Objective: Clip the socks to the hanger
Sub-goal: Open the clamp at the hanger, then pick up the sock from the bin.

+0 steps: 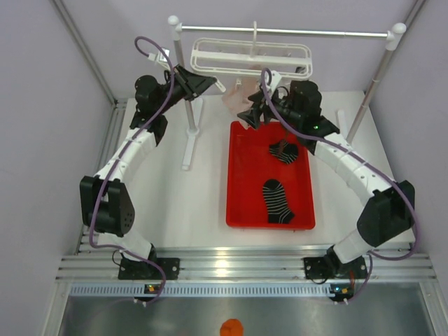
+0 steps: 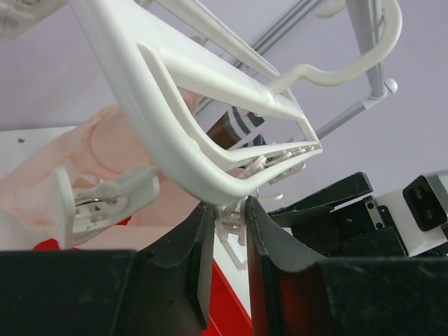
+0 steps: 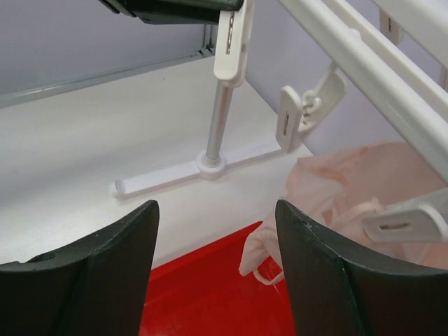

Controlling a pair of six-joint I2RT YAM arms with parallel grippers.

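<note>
The white hanger (image 1: 252,57) hangs from the metal crossbar at the back. Its frame (image 2: 175,126) fills the left wrist view. My left gripper (image 1: 210,84) is at its left end, shut on a dangling white peg (image 2: 234,217); this peg also shows in the right wrist view (image 3: 231,42). A dark brown sock with a white-striped cuff (image 2: 236,127) shows behind the frame. Two black striped socks (image 1: 283,151) (image 1: 278,201) lie in the red tray (image 1: 241,189). My right gripper (image 1: 250,115) (image 3: 217,210) is open and empty over the tray's far edge.
A pale pink fabric item (image 1: 234,98) (image 3: 350,189) hangs at the tray's far edge, just left of my right gripper. The stand's crossbar (image 1: 315,32), left post (image 3: 219,119) and foot (image 1: 189,143) are behind and left. Loose pegs (image 3: 297,115) dangle nearby.
</note>
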